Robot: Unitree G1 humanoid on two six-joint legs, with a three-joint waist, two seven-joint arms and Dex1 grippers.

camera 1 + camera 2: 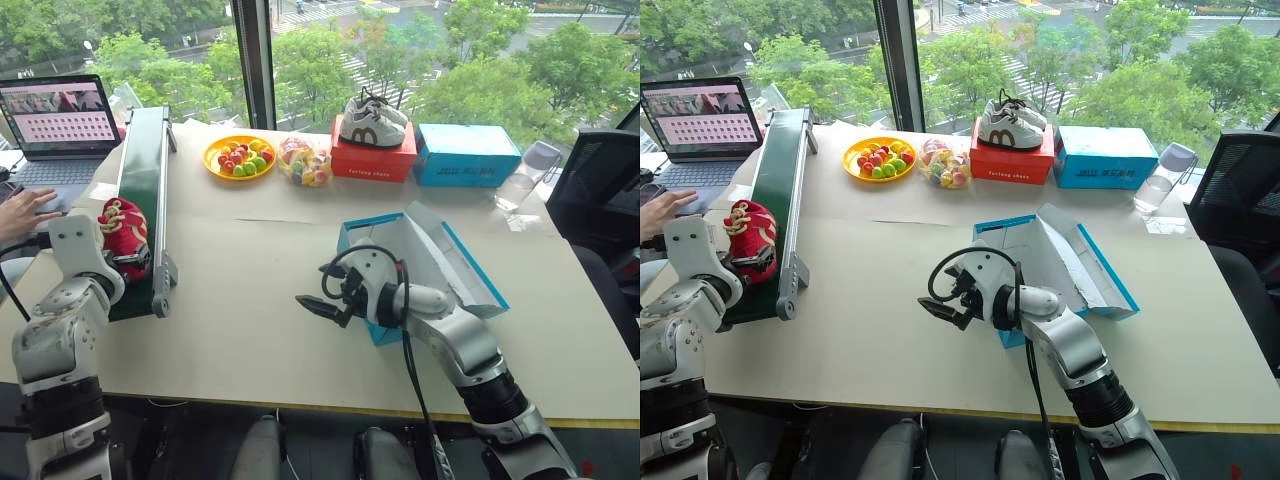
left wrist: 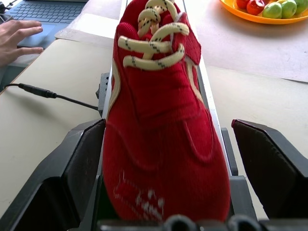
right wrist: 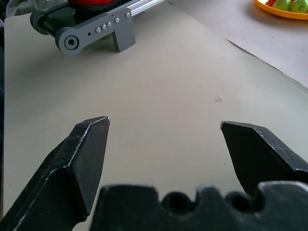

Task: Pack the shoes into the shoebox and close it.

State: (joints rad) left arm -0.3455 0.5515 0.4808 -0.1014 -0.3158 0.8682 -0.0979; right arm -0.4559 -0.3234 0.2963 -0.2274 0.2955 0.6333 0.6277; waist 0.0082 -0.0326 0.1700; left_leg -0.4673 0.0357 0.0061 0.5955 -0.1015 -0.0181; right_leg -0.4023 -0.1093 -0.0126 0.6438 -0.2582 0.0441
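A red shoe (image 1: 122,232) with cream laces lies on the near end of a green conveyor belt (image 1: 140,180) at the table's left. My left gripper (image 2: 166,124) is open around its toe end, one black finger (image 2: 82,159) against the shoe's side and the other a small gap away. The teal-blue shoebox (image 1: 352,236) stands open at the table's middle right, its lid (image 1: 470,265) folded back to the right and its white inside showing. My right gripper (image 1: 312,308) hovers open and empty over the bare table, just left of the box.
At the back stand a yellow plate of fruit (image 1: 240,157), a clear bag of fruit (image 1: 305,162), white sneakers (image 1: 372,122) on a red shoebox (image 1: 373,158), a lighter blue box (image 1: 465,155) and a clear cup (image 1: 525,180). A laptop (image 1: 60,120) and a person's hand (image 1: 25,210) are at far left.
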